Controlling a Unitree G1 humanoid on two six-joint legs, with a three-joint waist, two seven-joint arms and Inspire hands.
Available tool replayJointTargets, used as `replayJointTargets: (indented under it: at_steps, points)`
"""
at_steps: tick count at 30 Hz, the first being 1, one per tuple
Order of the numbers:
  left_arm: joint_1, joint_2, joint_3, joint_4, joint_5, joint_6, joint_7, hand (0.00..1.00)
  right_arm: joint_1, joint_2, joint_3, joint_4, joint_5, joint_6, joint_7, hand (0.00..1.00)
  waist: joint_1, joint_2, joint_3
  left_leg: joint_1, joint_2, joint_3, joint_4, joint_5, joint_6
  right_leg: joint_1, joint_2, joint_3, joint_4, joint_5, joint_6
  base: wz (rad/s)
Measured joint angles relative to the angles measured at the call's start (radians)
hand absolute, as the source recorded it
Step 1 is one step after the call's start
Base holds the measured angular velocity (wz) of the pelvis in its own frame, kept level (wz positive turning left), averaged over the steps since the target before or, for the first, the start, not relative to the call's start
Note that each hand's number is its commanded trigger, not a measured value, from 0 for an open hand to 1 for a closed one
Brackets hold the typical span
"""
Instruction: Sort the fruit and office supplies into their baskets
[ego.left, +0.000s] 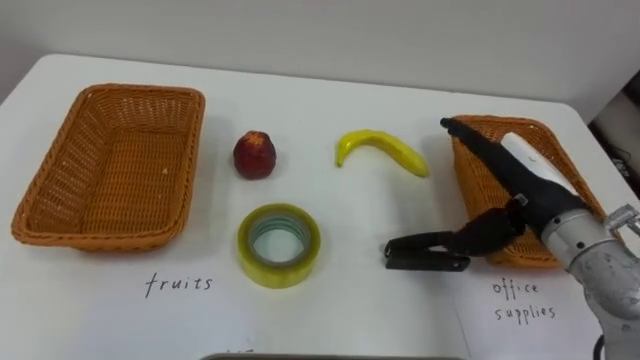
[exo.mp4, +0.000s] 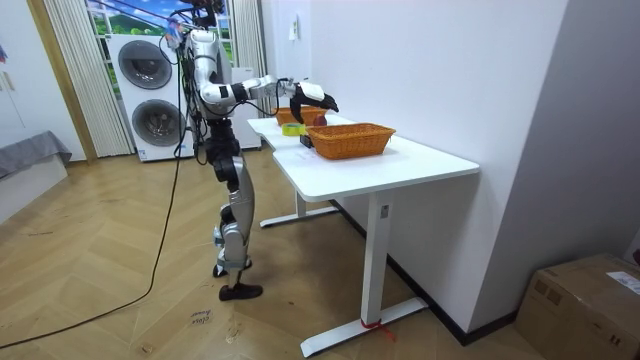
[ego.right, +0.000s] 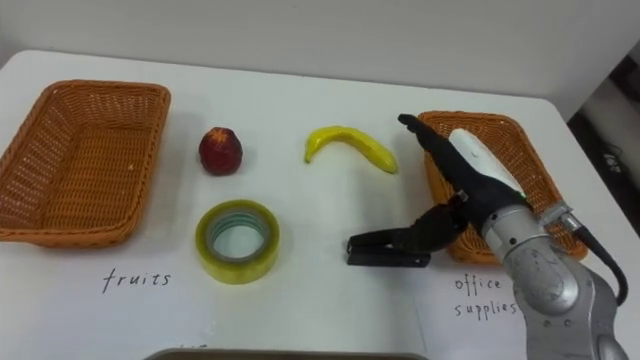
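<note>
Black stapler (ego.left: 425, 252): lying on the table (ego.left: 350, 310) just left of the right robot hand (ego.left: 530, 180), below its thumb tip.
Right robot hand: reaching over the left edge of the office-supplies basket (ego.left: 500, 122), fingers stretching out straight, thumb pointing down-left above the stapler, gripping nothing.
Banana (ego.left: 383, 148): lying left of the fingertips, just beside that basket.
Tape roll (ego.left: 280, 268): sitting flat, well left of the hand, past the stapler.
Apple (ego.left: 254, 154): sitting farther left, past the banana.
Fruits basket (ego.left: 190, 160): sitting farthest left of the hand.
</note>
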Motion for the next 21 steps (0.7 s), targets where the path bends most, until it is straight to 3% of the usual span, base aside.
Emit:
replayJointTargets:
  at_steps: [21]
  points:
    - [-0.01,0.006,-0.013,-0.03,0.0,0.0,-0.002,0.0,0.001,0.0,0.057,-0.005,-0.135,0.052,0.097,0.0,0.029,-0.006,-0.0021,0.002,0.001,0.001,-0.003,0.0,0.0,-0.001,0.001,0.001,0.002,0.0,0.0,0.0]
